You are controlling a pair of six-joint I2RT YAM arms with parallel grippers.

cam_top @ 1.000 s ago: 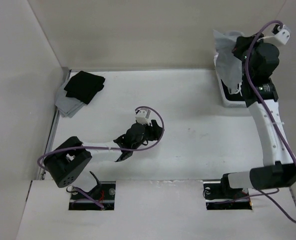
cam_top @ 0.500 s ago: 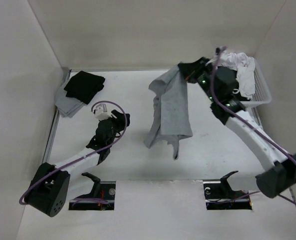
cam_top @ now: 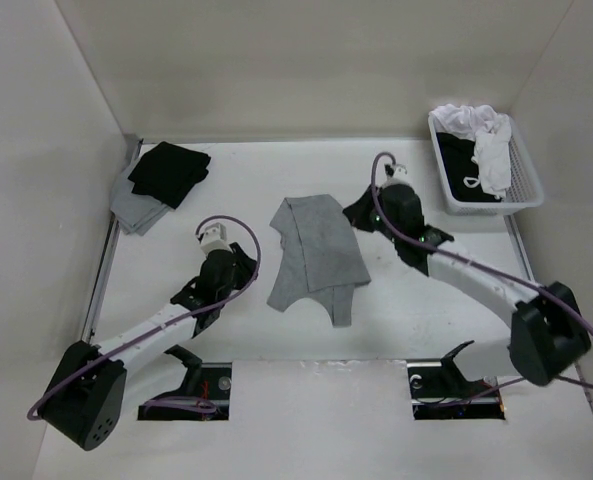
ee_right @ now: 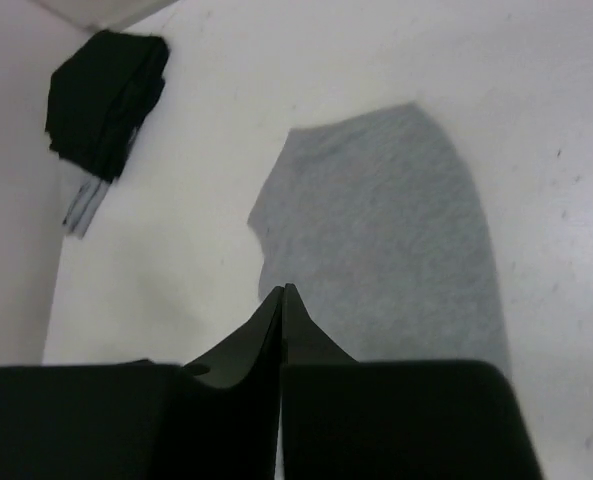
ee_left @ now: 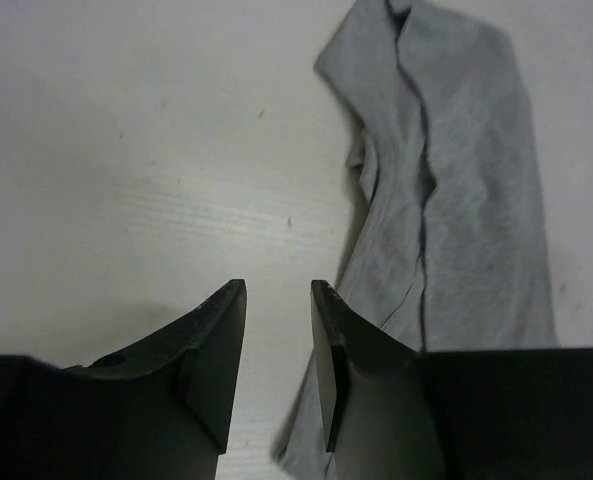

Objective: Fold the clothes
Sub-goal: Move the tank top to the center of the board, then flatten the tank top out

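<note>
Far left, by the wall: black folded garment lying on a folded grey piece. Both well apart from everything else.

Left gripper low over bare table, just left of the grey tank top. In the wrist view the left gripper's jaws stand partly open with a narrow gap. Only tabletop shows between them, and they hold nothing. The top's edge runs just beside the right finger; contact not discernible.

Tank top in the middle of the table, lying mostly flat. One long lengthwise crease, right side doubled over on itself. A narrow strap trails toward the near edge.

Right gripper at the top's far right edge. Wrist view: right gripper's fingers pressed together, only a hairline between them, tips over the cloth's border. No cloth is pinched.

Far right corner: white basket holding white garments and something dark beneath.
</note>
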